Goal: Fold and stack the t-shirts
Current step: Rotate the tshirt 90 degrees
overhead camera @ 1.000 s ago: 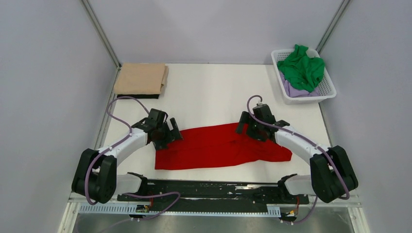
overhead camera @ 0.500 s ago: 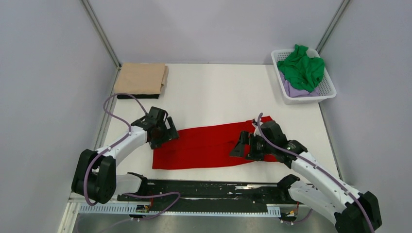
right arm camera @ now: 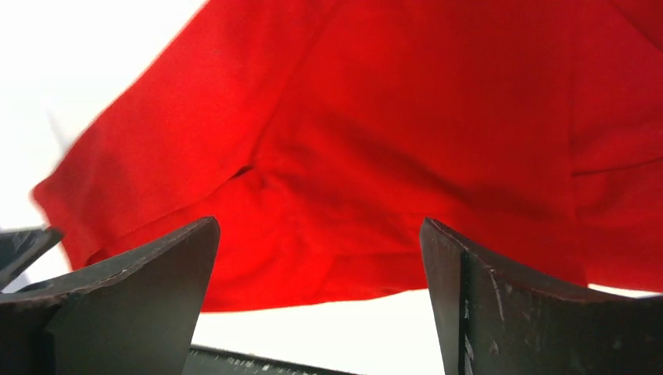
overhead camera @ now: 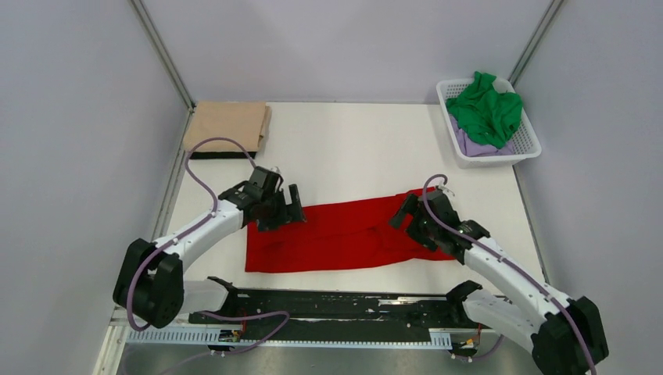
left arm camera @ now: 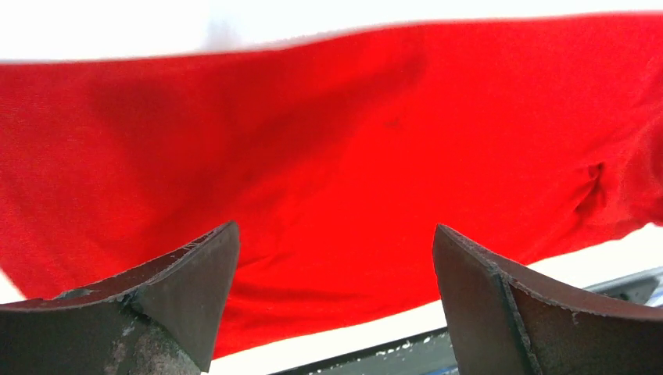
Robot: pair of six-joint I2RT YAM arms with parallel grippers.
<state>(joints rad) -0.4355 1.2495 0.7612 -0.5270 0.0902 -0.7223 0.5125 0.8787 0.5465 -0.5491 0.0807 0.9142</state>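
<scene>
Left gripper [overhead camera: 291, 206]: jaws spread wide, nothing between them. It sits over the left end of the red shirt [overhead camera: 344, 234], at the shirt's far edge. In the left wrist view the gripper [left arm camera: 335, 234] looks down on red cloth [left arm camera: 352, 133] that fills most of the frame. Contact with the cloth cannot be told.

Right gripper [overhead camera: 403, 212]: jaws equally wide, also empty. It is over the right end of the red shirt, about midway between the far and near edges. In the right wrist view the gripper [right arm camera: 318, 226] frames creased red cloth [right arm camera: 406, 141] with a fold line running across it.

The red shirt lies flat as a long band on the white table [overhead camera: 344, 148], its right end more rumpled than its left.

Tan shirt [overhead camera: 227, 125]: folded neatly, well apart from the red shirt, beyond its left end.

Basket [overhead camera: 500, 158]: white lattice, well apart from the red shirt, beyond its right end. A green shirt [overhead camera: 486, 109] is crumpled on top in it. A lilac shirt [overhead camera: 469, 144] shows beneath the green one.
</scene>
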